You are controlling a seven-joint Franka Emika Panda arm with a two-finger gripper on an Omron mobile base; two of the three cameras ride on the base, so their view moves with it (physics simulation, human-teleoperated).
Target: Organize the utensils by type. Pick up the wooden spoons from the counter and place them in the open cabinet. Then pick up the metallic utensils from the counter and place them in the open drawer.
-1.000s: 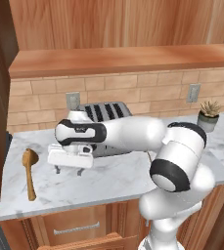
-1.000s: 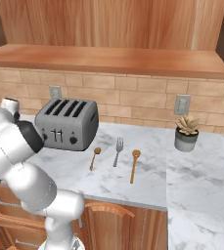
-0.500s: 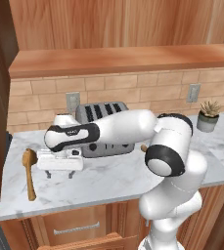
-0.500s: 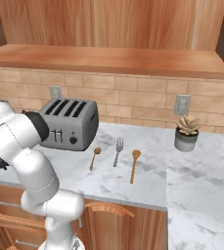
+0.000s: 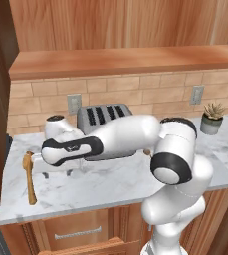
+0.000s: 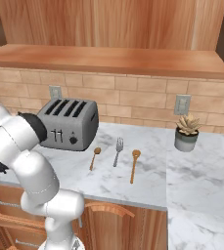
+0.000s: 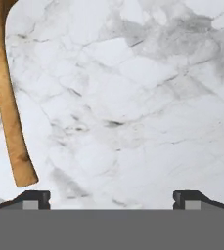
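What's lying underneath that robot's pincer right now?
Bare marble counter lies under the open pincer, with a wooden spoon handle off to one side. The spoon's bowl is out of frame.

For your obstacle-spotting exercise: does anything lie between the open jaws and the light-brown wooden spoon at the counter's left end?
Nothing visible does. In the hand view, only bare white marble counter lies between the gripper and the light-brown wooden spoon's handle off to one side.

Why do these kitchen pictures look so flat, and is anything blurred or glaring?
Left base view: even light, only a faint shadow beside the wooden spoon. Right base view: toaster crisp, no glare. Hand view: counter veining slightly soft, spoon handle sharp-edged.
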